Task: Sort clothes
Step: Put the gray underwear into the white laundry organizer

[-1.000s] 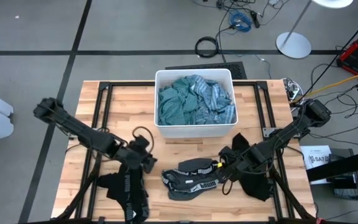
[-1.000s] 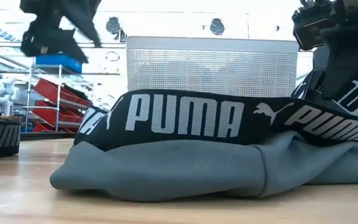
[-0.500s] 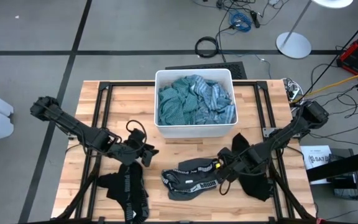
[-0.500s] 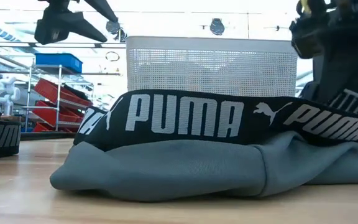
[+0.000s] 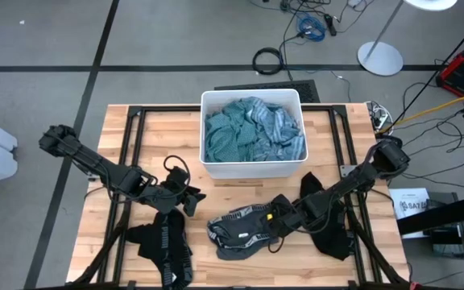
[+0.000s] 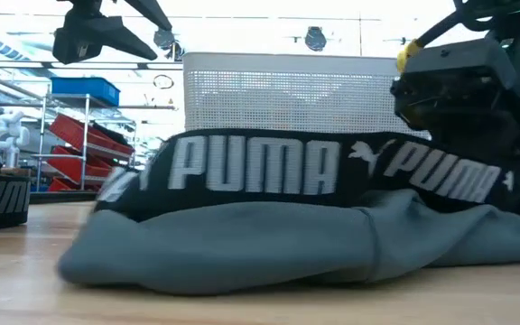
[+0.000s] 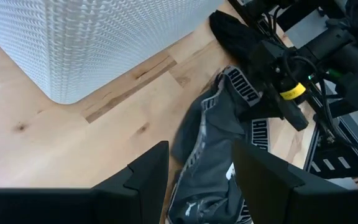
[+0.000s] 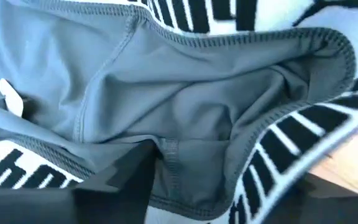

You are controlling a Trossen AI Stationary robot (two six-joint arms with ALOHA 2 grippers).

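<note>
A grey garment with a black, white-lettered waistband (image 5: pixel 236 234) (image 6: pixel 242 244) lies in a heap on the table's near middle. My right gripper (image 5: pixel 276 220) (image 8: pixel 210 199) stands open, low on the garment's right end. My left gripper (image 5: pixel 188 196) (image 7: pixel 197 186) hangs open and empty above the table, left of the grey garment. Below it a black lettered garment (image 5: pixel 167 250) lies at the near left. Another black garment (image 5: pixel 329 229) lies under the right arm. Teal-green (image 5: pixel 232 137) and light blue (image 5: pixel 284 133) clothes fill the white bin (image 5: pixel 250 171). My right gripper's open fingers (image 8: pixel 114 183) come down slanting from the table's right side onto the grey garment's right end. A grey fold with a stitched hem (image 8: pixel 169 152) lies between them, beside the lettered waistband. The garment rests on the table, slack.
The white bin stands at the table's far middle, with black frame rails (image 5: pixel 135 145) on both sides. Bare wood (image 5: pixel 167 145) lies between the bin and my left arm. Cables and a lamp foot (image 5: pixel 379 58) are on the floor beyond the table.
My right gripper has sunk onto the grey garment and gone a little toward the table's left edge. The garment has been pushed leftward and its waistband has bunched and spread. My left gripper has risen slightly above the black garment.
</note>
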